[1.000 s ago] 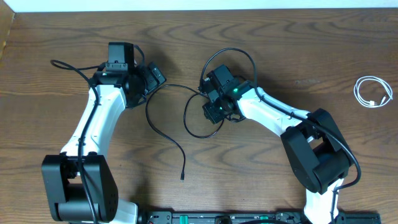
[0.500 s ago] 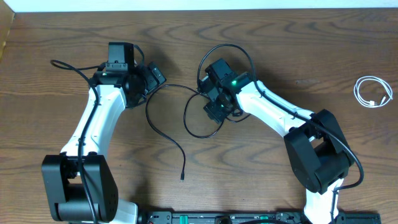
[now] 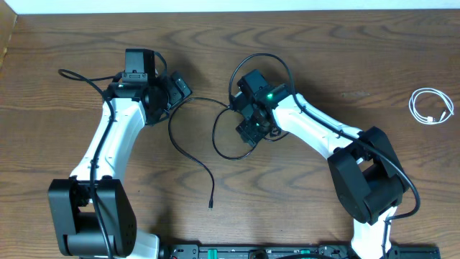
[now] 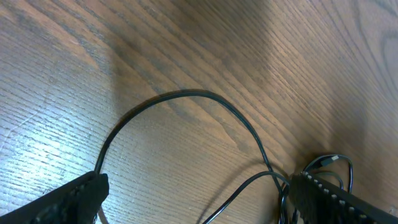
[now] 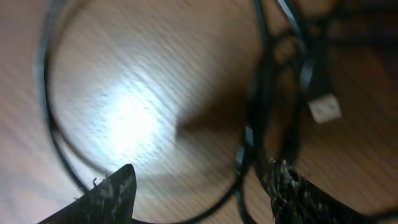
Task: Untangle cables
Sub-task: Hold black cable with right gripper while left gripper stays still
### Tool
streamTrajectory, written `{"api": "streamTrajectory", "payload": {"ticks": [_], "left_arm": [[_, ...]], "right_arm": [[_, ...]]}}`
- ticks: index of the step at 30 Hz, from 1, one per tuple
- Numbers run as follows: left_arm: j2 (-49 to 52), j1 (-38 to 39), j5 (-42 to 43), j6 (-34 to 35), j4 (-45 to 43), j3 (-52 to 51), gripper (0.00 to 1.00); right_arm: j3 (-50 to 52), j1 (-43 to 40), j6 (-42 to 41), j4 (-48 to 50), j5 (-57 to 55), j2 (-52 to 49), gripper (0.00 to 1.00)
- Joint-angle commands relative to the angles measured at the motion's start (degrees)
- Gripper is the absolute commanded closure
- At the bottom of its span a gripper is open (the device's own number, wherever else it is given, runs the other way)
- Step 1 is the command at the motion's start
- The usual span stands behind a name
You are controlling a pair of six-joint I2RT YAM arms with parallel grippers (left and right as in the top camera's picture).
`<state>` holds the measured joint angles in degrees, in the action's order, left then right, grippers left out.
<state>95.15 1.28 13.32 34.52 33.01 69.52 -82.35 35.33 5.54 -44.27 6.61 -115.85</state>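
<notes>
Two thin black cables lie tangled at mid-table. One black cable [image 3: 188,147] runs from beside my left gripper [image 3: 180,89] down to a plug end [image 3: 210,204]. The other black cable forms a loop [image 3: 224,147] under my right gripper [image 3: 248,131]. In the left wrist view my left gripper [image 4: 199,208] is open, with a cable arc [image 4: 186,93] on the wood ahead of it. In the right wrist view my right gripper [image 5: 202,196] is open low over the tangle; cable strands [image 5: 249,149] pass between the fingers and a silver plug [image 5: 325,109] lies close by. The white cable [image 3: 431,106] lies coiled at far right.
Thicker black cords run from the arms: one arcs above the right wrist [image 3: 269,59], and another [image 3: 75,74] trails left of the left arm. The table's back edge [image 3: 230,8] meets a white wall. The arm bases stand at the front edge.
My right gripper has shifted slightly up and right over the black loop. The left arm and the cables have barely moved.
</notes>
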Motion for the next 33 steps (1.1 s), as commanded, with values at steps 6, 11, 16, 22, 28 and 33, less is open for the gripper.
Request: {"api": "streamTrajectory", "payload": {"ticks": [6, 11, 16, 22, 28, 33], "left_arm": [[0.3, -0.2, -0.8, -0.3, 0.2, -0.8, 0.02], [0.3, -0.2, -0.8, -0.3, 0.2, -0.8, 0.02], [0.3, -0.2, -0.8, -0.3, 0.2, -0.8, 0.02], [0.3, -0.2, -0.8, -0.3, 0.2, -0.8, 0.02], [0.3, -0.2, -0.8, -0.3, 0.2, -0.8, 0.02], [0.3, -0.2, -0.8, -0.3, 0.2, -0.8, 0.02]], "right_arm": [[-0.8, -0.1, -7.2, -3.1, -3.4, -0.3, 0.41], [-0.8, 0.0, -7.2, -2.3, 1.7, -0.3, 0.45], [-0.7, 0.0, -8.5, -2.0, 2.7, -0.3, 0.64], [0.3, 0.0, -11.3, -2.0, -1.0, -0.3, 0.64], [0.3, 0.0, -11.8, -1.7, -1.1, -0.3, 0.63], [0.8, 0.0, -12.4, -1.8, -1.1, -0.3, 0.63]]}}
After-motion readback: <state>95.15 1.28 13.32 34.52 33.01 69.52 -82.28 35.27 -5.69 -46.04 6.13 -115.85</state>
